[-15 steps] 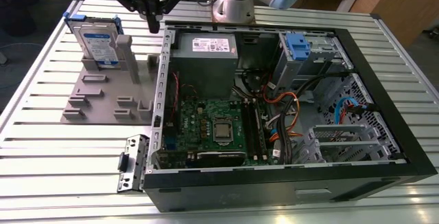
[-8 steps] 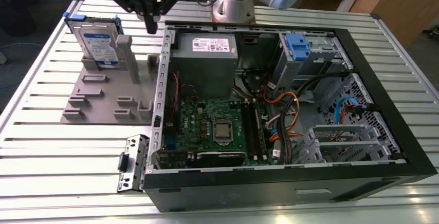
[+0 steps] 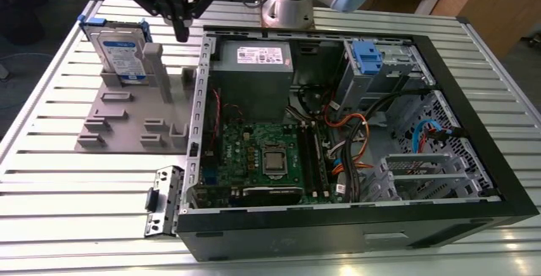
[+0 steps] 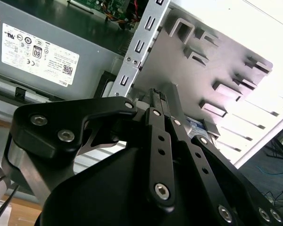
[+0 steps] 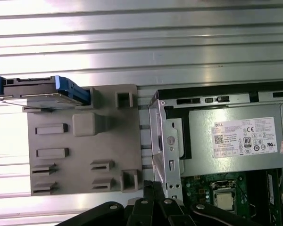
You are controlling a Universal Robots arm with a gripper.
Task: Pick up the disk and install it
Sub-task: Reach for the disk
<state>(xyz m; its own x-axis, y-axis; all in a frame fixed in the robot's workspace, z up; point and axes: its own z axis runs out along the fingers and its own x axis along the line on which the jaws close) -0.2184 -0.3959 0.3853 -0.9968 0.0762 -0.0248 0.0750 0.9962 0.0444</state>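
The disk (image 3: 121, 53) stands upright on edge in a grey slotted holder (image 3: 127, 118) at the exterior view's left; its blue frame shows at the top and sides. In the first wrist view the disk (image 5: 37, 92) appears edge-on at one end of the holder (image 5: 85, 141). My gripper (image 3: 180, 33) hangs above the gap between the disk and the open computer case (image 3: 448, 80), a little to the exterior view's right of the disk and apart from it. Its fingers (image 4: 156, 101) are pressed together, shut on nothing.
The open case lies on a slatted metal table (image 3: 85, 181). It holds a grey power supply (image 3: 253, 67), a green motherboard (image 3: 262, 156), cables, and a drive cage with a blue clip (image 3: 368, 54). The arm's base (image 3: 287, 10) stands behind the case.
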